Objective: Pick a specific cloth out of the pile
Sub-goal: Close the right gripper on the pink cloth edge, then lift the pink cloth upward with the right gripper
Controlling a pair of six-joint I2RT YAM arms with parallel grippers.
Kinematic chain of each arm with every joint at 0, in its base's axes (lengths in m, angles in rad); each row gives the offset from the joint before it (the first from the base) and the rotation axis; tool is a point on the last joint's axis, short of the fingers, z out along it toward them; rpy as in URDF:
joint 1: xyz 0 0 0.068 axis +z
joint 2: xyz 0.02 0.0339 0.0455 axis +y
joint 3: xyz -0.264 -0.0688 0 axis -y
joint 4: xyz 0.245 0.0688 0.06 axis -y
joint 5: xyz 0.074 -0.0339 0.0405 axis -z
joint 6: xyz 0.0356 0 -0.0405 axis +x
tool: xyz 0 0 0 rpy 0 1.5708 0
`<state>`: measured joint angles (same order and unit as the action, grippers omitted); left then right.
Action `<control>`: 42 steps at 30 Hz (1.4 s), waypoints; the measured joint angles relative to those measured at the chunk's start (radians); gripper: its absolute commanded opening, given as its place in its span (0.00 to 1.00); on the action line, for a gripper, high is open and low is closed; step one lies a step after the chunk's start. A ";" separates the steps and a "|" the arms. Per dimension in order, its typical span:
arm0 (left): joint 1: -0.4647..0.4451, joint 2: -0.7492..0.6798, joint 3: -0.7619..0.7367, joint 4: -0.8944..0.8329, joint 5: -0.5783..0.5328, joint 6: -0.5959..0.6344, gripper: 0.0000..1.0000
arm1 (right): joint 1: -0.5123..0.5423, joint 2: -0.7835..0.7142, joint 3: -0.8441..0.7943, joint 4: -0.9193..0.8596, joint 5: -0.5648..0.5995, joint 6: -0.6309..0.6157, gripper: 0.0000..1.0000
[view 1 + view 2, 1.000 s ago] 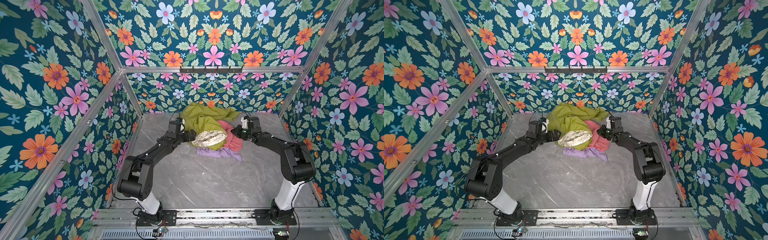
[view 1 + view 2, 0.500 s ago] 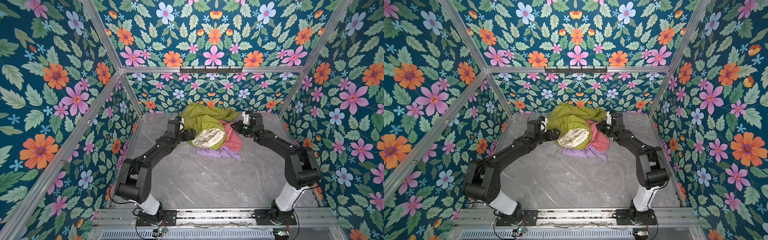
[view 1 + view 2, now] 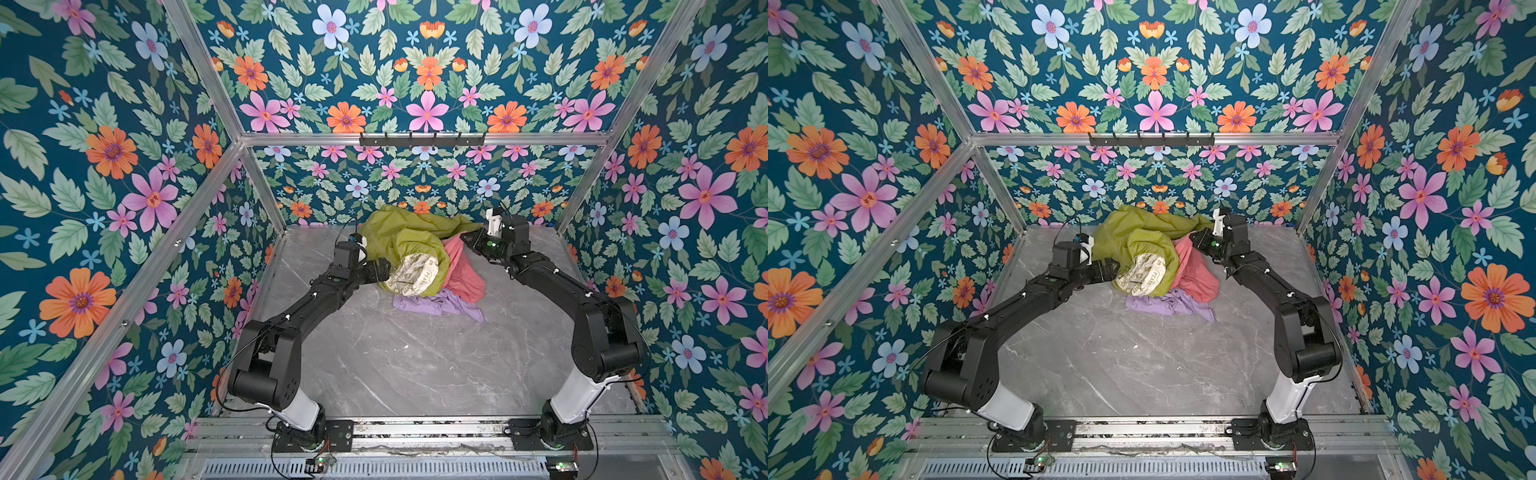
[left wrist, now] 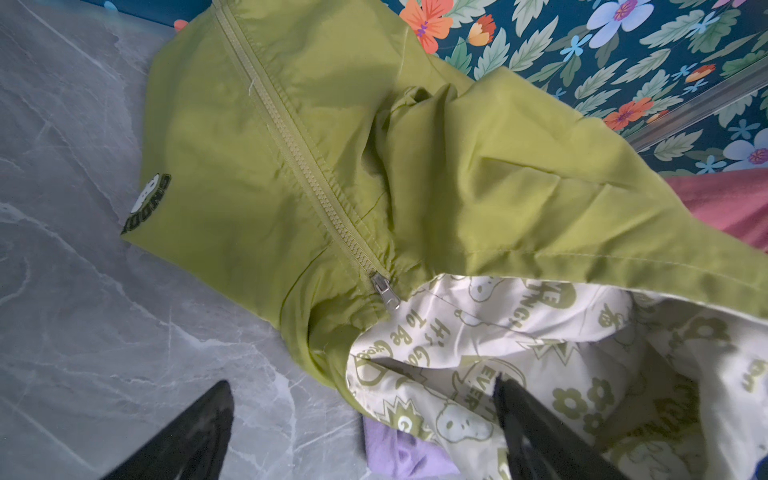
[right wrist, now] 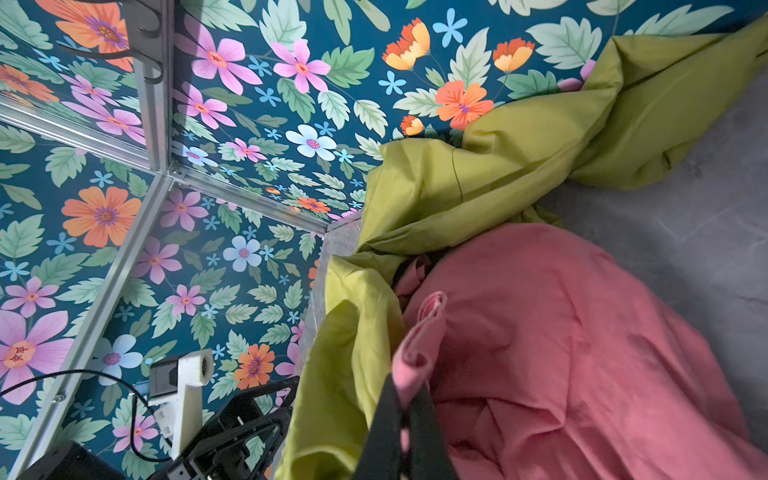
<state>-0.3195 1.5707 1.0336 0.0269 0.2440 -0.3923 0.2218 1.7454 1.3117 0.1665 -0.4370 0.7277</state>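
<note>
The pile (image 3: 419, 266) lies at the back of the table in both top views. In it the salmon-pink cloth (image 3: 463, 274) (image 3: 1198, 276) lies on the right, partly under the olive-green jacket (image 3: 399, 239) (image 3: 1136, 239). My right gripper (image 3: 466, 240) (image 5: 407, 384) is shut on a folded edge of the pink cloth (image 5: 540, 332), held up at the pile's back right. At the pile's left side my left gripper (image 3: 384, 269) (image 4: 362, 382) stands open at the jacket's cream printed lining (image 4: 519, 332). Nothing is gripped in it.
A lilac garment (image 3: 436, 305) (image 4: 399, 453) pokes out under the pile's front. The flowered back wall (image 3: 415, 178) stands right behind the pile. A hook rail (image 3: 422, 139) hangs above. The grey marble table (image 3: 395, 361) stretches toward the arm bases.
My right gripper has moved up and toward the back wall, drawing the pink cloth's edge with it. The left arm has barely shifted.
</note>
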 measured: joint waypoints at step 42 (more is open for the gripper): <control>0.000 -0.034 -0.004 0.003 -0.010 0.000 1.00 | 0.021 -0.070 0.189 -0.110 0.074 -0.073 0.00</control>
<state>-0.3195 1.5368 1.0298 0.0303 0.2337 -0.3923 0.2432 1.6752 1.5009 0.0563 -0.3626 0.6548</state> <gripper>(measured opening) 0.998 0.054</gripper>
